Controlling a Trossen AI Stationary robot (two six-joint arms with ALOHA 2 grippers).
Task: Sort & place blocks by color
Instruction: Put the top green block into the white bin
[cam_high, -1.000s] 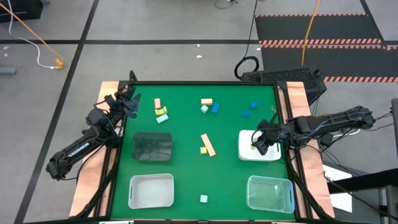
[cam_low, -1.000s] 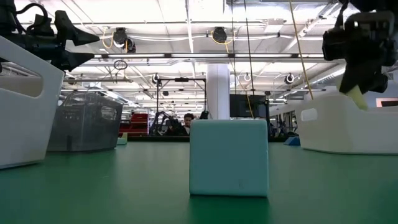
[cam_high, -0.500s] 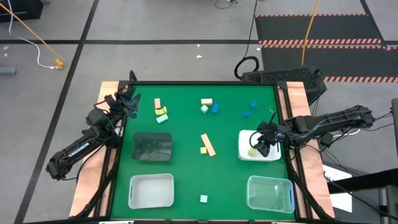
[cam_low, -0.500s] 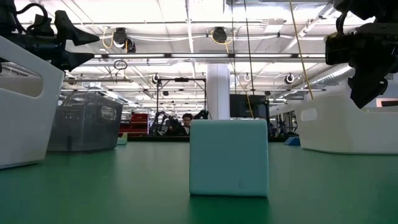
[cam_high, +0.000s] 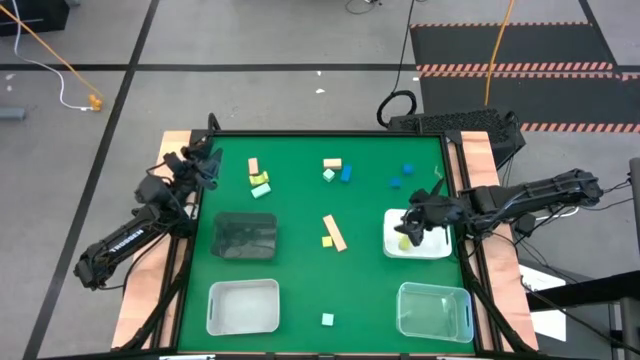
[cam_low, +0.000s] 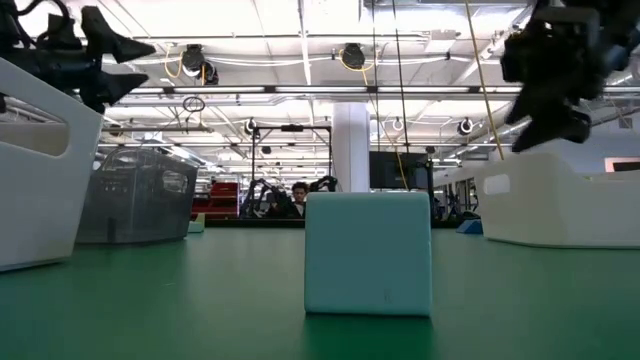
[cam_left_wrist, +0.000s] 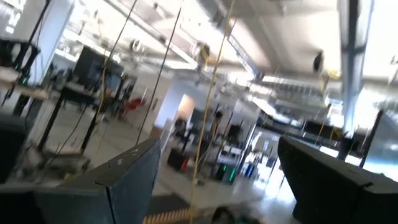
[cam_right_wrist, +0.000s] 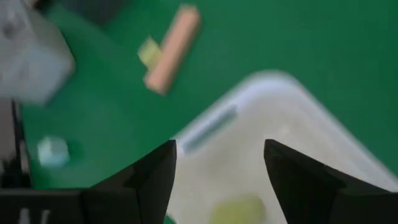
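Green felt covers the table (cam_high: 300, 270), framed by pale wood rails, and on it sit four bins in a loose square: a dark tray (cam_high: 246, 236), a white plastic bin (cam_high: 243, 306), a clear plastic bin (cam_high: 434, 311) and a small white tray (cam_high: 393, 240).

Over that small white tray hangs the right gripper (cam_high: 410, 228), its jaws parted with nothing between them. Inside the tray lies a small yellow-green block (cam_high: 404, 243), visible in the right wrist view just beyond the jaws (cam_right_wrist: 236, 210); the open jaws directly above it suggest the tray serves as the yellow-green bin and the block has been let go there.

Most of the blocks remain unsorted on the felt. A salmon-tan bar (cam_high: 335, 233) lies mid-table touching a small yellow-green cube (cam_high: 327, 241), so lifting one may nudge the other. Towards the far edge sit a blue block (cam_high: 346, 173), two more blue pieces (cam_high: 402, 176) near the right rail, and a mixed cluster (cam_high: 259, 180) of salmon, yellow-green and mint pieces. A pale mint cube (cam_high: 327, 320) stands alone between the white and clear bins, filling the low view (cam_low: 368, 253).

The left gripper (cam_high: 205, 165) waits at the table's far left corner, jaws wide open and empty, clear of the working area.
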